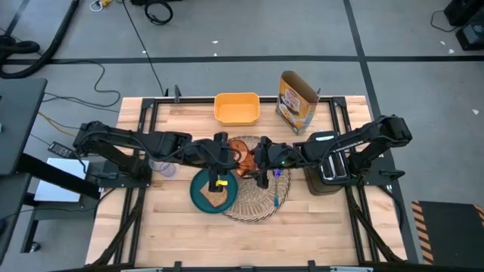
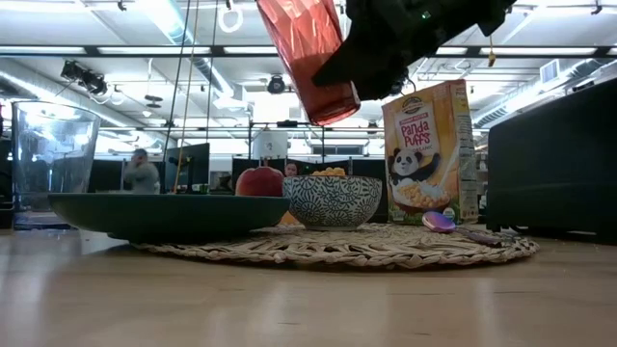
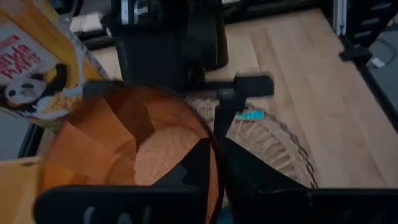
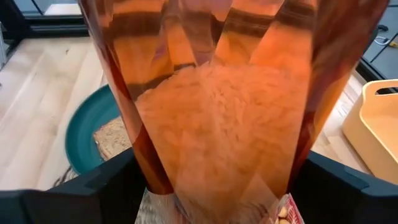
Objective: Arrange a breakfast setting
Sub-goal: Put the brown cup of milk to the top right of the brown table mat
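We see both arms reaching inward over the placemat (image 1: 253,198) mid-table, meeting at the orange cup (image 2: 310,58), which hangs in the air, near upright, slightly tilted. Right tool (image 4: 214,186) spread wide around the cup body, gripping it. Left tool (image 3: 214,162) narrow, pinching the cup rim. Teal plate (image 1: 203,195) holds the toast (image 1: 217,198), partly on the placemat. Patterned bowl (image 2: 333,200) and apple (image 2: 258,181) sit behind. Blue utensil (image 1: 277,199) lies on the placemat, long axis running front to back. Yellow tub (image 1: 237,108) looks empty.
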